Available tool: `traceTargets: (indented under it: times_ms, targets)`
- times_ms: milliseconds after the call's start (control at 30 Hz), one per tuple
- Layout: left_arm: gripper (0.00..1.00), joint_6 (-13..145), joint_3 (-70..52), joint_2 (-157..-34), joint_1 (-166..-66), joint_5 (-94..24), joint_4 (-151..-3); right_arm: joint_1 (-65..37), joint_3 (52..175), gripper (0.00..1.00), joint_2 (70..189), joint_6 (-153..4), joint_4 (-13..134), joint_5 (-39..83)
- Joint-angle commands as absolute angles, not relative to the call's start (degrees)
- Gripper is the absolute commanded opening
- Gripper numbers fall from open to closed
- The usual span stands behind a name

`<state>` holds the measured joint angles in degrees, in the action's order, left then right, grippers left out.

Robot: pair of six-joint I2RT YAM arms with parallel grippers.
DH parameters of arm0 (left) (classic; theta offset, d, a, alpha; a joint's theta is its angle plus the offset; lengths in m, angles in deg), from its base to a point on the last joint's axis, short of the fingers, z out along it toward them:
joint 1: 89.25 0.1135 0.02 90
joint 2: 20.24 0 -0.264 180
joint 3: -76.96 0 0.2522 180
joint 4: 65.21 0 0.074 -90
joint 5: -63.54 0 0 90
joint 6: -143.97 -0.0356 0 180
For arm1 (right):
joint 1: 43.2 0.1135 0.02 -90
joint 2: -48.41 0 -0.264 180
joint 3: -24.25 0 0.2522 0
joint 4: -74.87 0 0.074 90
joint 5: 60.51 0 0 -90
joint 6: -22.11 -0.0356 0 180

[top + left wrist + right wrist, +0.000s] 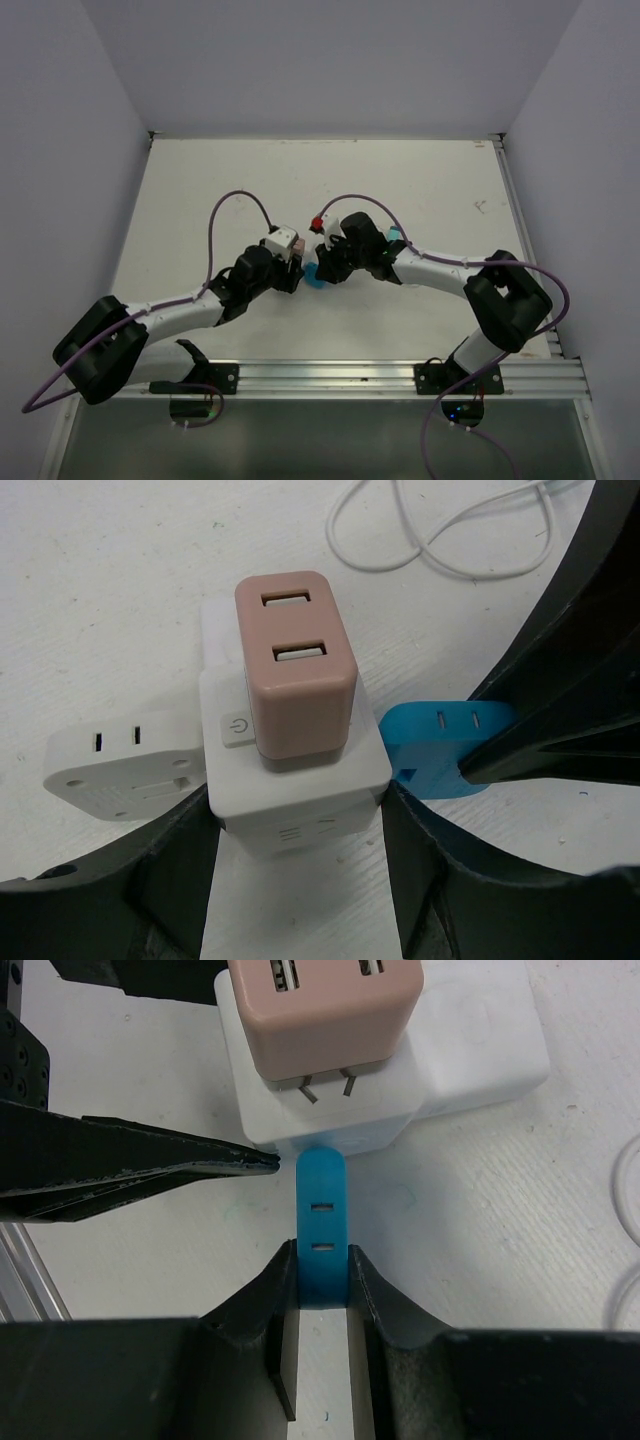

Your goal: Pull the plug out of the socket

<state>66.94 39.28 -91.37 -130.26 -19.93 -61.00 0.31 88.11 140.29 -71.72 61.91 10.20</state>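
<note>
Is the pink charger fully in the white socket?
Yes, as far as I can see: no bare prongs show between the pink charger and the socket.

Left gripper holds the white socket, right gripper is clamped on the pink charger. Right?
Not quite. The right wrist view shows the right gripper clamped on the blue plug, not the pink charger. The left gripper does hold the white socket.

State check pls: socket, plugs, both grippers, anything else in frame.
socket: gripped on both sides
blue plug: butted against socket side, seating hidden
pink charger: on socket, no prongs exposed
flat white piece: against socket side opposite blue plug
left gripper: shut on socket
right gripper: shut on blue plug
</note>
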Motion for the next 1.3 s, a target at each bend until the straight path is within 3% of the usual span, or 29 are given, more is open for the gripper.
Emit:
traceTargets:
  times_ms: [0,733,1267]
  targets:
    - [0.00,65.8,40.1,-89.9,-129.6,-12.8,-58.2,0.4,87.1,0.00,137.7,-68.5,59.1,8.1]
    - [0.00,69.4,37.4,-93.1,-127.5,-8.5,-63.5,-0.6,84.6,0.00,130.7,-65.9,51.9,14.5]
    - [0.00,69.7,37.8,-92.1,-127.6,-13.1,-60.3,-32.4,76.4,0.00,117.6,-95.0,62.9,23.3]
